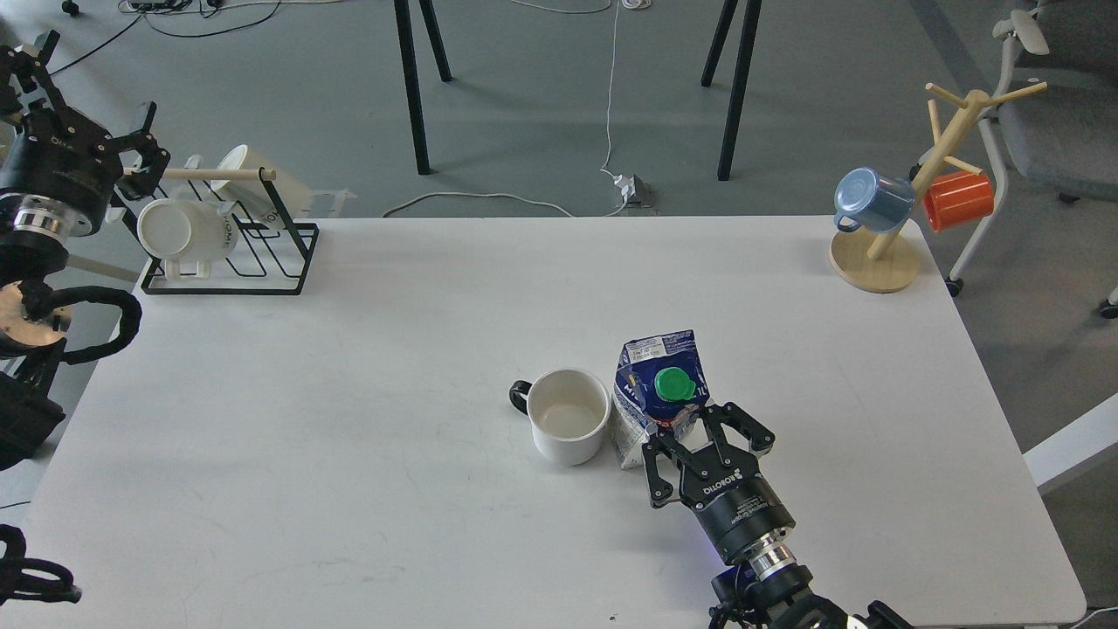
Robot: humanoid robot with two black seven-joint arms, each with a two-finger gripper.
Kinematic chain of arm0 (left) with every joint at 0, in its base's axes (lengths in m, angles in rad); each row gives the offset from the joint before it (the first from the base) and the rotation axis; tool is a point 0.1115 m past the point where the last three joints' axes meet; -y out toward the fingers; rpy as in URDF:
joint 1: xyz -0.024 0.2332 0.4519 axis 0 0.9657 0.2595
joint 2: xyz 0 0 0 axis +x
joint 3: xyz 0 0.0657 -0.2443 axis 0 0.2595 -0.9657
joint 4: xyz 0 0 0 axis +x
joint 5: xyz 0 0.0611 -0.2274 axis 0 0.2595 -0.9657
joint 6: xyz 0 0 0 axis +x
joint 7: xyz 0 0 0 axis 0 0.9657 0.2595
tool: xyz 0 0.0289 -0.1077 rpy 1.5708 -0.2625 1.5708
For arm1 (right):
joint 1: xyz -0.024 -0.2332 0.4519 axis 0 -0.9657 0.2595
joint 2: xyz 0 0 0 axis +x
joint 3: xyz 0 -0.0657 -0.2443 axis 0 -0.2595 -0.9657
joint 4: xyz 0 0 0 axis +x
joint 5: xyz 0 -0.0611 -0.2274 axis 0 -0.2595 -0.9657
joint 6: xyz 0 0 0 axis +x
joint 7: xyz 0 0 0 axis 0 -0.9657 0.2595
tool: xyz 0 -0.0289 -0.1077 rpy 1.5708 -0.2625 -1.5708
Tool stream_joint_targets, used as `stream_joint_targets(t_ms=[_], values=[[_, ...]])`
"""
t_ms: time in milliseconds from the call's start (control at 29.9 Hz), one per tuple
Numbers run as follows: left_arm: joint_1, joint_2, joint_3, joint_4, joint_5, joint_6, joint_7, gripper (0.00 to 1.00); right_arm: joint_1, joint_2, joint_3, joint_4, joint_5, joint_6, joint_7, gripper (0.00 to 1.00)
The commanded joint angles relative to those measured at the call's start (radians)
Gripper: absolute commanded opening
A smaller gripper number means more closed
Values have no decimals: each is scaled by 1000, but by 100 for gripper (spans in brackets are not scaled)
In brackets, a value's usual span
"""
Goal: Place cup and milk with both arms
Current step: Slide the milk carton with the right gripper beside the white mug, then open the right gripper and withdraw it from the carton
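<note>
A white cup point(568, 425) with a black handle stands upright and empty near the middle of the white table point(349, 393). A blue milk carton point(653, 390) with a green cap stands right next to the cup on its right, tilted a little. My right gripper point(704, 433) is shut on the carton's near side, fingers on either side of it. My left gripper point(86, 109) is open and empty, held high past the table's far left corner, beside the mug rack.
A black wire rack point(262, 253) with white mugs point(183, 231) stands at the far left corner. A wooden mug tree point(876, 258) with a blue mug point(869, 199) and an orange mug point(958, 199) stands at the far right corner. A grey chair point(1057, 131) is beyond the right edge.
</note>
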Motion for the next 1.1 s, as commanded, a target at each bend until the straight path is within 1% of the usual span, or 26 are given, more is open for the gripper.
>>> stream_joint_targets(t_ms=[0, 134, 167, 201, 234, 301, 368, 568, 869, 1003, 1070], values=[[-1, 0, 0, 0, 0, -1, 0, 100, 13, 0, -1, -9, -1, 0, 0, 48], [-1, 0, 0, 0, 2, -2, 0, 100, 38, 0, -1, -41, 0, 0, 0, 50], [-1, 2, 0, 0, 2, -2, 0, 100, 41, 0, -1, -43, -1, 0, 0, 53], [-2, 2, 0, 0, 2, -4, 2, 100, 42, 0, -1, -43, -1, 0, 0, 58], [-1, 3, 0, 0, 2, -4, 2, 100, 42, 0, -3, -43, -1, 0, 0, 68], [1, 12, 0, 0, 2, -4, 2, 100, 42, 0, -3, -43, -1, 0, 0, 85], [1, 18, 0, 0, 2, -4, 0, 100, 41, 0, -1, -42, 0, 0, 3, 93], [1, 22, 0, 0, 2, -5, 0, 100, 26, 0, -1, -34, 0, 0, 3, 98], [7, 22, 0, 0, 2, -13, 0, 100, -42, 0, -30, 27, -3, 0, 2, 98], [12, 23, 0, 0, 2, -17, 0, 100, -100, 0, -36, 64, -3, 0, 2, 98], [16, 25, 0, 0, 2, -19, 2, 100, -151, -11, -33, 109, -3, 0, 2, 98]])
